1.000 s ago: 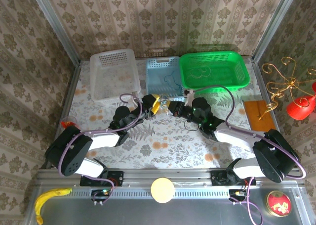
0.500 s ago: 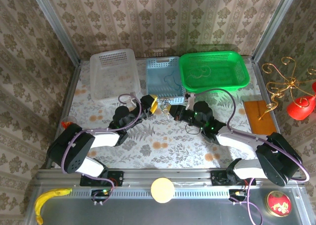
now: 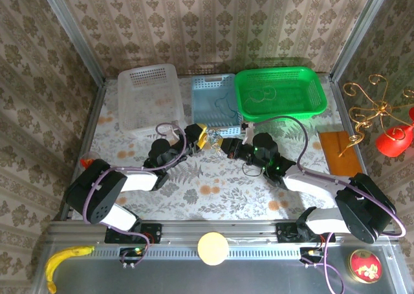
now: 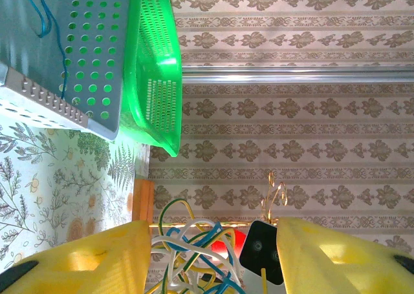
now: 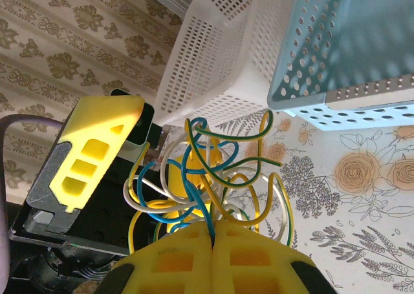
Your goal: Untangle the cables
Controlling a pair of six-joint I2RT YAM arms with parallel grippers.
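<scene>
Since a second ago the right arm has slid a little toward the near edge and to the right, its elbow sitting lower in the top view, while the left arm has barely shifted. The two grippers meet nose to nose in front of the blue basket [image 3: 213,81].

The right gripper [image 3: 228,145] is clamped tight on the cables [image 3: 217,141]. In its wrist view the yellow fingers [image 5: 246,255] are pressed together, with yellow, blue, white and green strands [image 5: 207,171] coming out of the seam between them. The left gripper [image 3: 204,137] stands about half open, and its wrist view has the jaws [image 4: 213,242] well apart with the same strands [image 4: 187,255] bunched in the gap. Whether either pad actually presses on them is hard to say from this angle.

The cables are a knotted clump lifted off the table [image 3: 213,190], held between the two grippers. The clump has no clean long axis. From above it spans roughly left to right between the fingertips, dipping slightly toward the right gripper. From the right wrist, the loops fan away from the closed fingers toward the left gripper's yellow finger [image 5: 97,145] and the white basket [image 5: 220,55].

A yellow-tan cord [image 3: 262,95] lies coiled in the green basket [image 3: 284,115], and a dark cord [image 3: 223,103] lies in the blue basket.
</scene>
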